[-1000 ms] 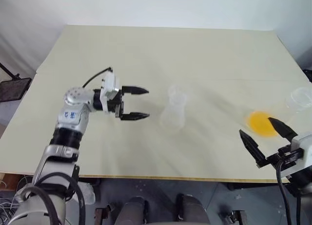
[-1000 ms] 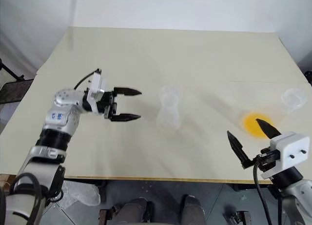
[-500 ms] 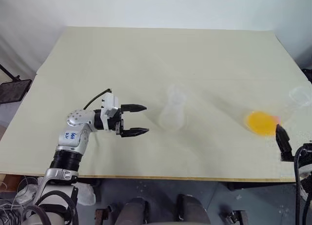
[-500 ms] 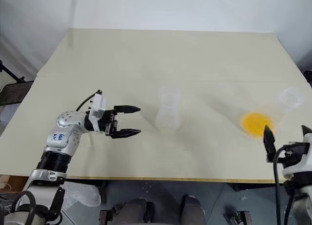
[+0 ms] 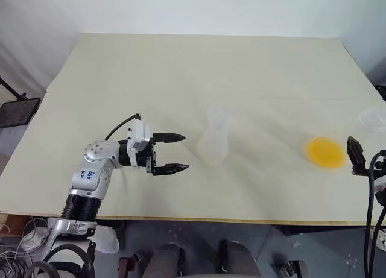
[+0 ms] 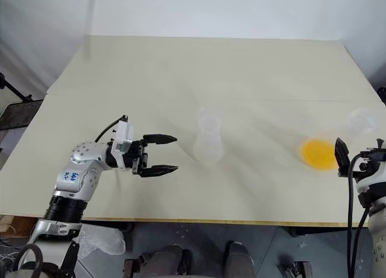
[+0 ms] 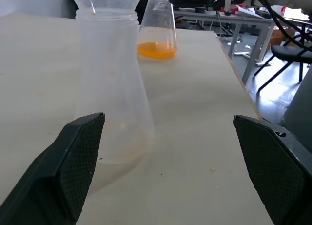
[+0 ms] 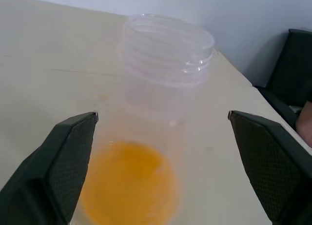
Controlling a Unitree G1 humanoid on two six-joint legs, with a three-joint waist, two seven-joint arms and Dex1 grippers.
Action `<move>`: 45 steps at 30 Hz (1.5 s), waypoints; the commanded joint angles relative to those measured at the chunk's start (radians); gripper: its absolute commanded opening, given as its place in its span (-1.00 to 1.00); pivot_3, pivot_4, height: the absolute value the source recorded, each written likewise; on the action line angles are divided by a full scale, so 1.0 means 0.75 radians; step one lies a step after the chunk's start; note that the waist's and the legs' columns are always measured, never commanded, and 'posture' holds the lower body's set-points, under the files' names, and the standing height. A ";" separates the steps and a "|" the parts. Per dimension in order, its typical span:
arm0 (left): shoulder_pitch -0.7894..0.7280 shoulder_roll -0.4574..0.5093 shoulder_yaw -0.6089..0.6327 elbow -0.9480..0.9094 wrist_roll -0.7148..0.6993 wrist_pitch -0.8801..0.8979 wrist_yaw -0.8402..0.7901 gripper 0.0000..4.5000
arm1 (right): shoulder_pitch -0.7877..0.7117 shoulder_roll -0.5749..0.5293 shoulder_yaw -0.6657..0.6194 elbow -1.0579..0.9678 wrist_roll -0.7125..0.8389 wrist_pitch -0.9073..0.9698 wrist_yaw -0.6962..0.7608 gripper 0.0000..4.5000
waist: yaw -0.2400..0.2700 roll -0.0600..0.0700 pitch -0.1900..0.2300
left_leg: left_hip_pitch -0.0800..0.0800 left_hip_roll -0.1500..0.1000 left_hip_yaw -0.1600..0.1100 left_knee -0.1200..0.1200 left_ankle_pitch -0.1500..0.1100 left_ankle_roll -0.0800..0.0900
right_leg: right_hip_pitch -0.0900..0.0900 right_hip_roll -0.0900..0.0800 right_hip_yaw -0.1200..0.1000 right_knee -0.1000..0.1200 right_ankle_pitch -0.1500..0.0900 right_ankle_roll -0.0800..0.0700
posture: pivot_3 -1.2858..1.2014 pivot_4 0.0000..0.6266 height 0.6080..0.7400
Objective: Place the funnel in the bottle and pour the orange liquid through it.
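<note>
Head stereo pair: high, facing forward-down over whole table [image 5: 181, 67]. Left wrist: low, near tabletop, close on bottle [image 7: 109, 88], orange liquid [image 7: 156, 50] beyond. Right wrist: close above same liquid. Liquid shared by all four views.

The table [image 5: 181, 67] is a matt, pale beige board, smooth. The bottle [image 7: 109, 83] looks like clear, slightly cloudy plastic, as does the ribbed cup [image 8: 168, 64]. The orange liquid [image 8: 129, 191] is translucent. The left gripper [image 5: 176, 152] has black fingers; their pads [image 7: 80, 166] are finely textured, matt.
</note>
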 commanded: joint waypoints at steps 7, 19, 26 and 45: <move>0.023 -0.009 0.024 -0.114 -0.030 0.031 0.057 0.99 | -0.158 -0.056 0.011 0.157 -0.032 -0.089 0.064 1.00 | -0.001 0.000 0.000 | 0.000 0.000 0.000 0.000 0.000 0.000 | 0.000 0.000 0.000 0.000 0.000 0.000 | 0.03 -0.52 1.00; 0.013 0.004 0.041 -0.101 -0.022 0.027 0.058 1.00 | -0.284 -0.057 0.047 0.271 -0.048 -0.117 0.087 0.60 | -0.001 0.001 0.000 | 0.000 0.000 0.000 0.000 0.000 0.000 | 0.000 0.000 -0.001 -0.001 0.000 0.000 | 0.03 -0.52 1.00; -0.013 -0.001 0.036 -0.058 -0.012 0.011 0.046 1.00 | -0.273 -0.050 0.057 0.142 -0.027 -0.084 0.070 0.09 | -0.001 0.001 0.001 | -0.001 0.000 0.000 0.000 0.000 0.000 | 0.000 0.000 -0.001 -0.001 0.000 0.000 | 0.03 -0.52 1.00; -0.340 -0.050 0.089 0.454 -0.008 -0.185 -0.102 1.00 | -0.600 -0.250 0.645 -0.451 -0.368 0.320 -0.117 0.09 | 0.000 0.002 0.001 | -0.004 -0.001 -0.001 0.000 0.000 0.000 | -0.002 0.000 -0.003 -0.002 0.000 0.000 | 0.03 -0.52 1.00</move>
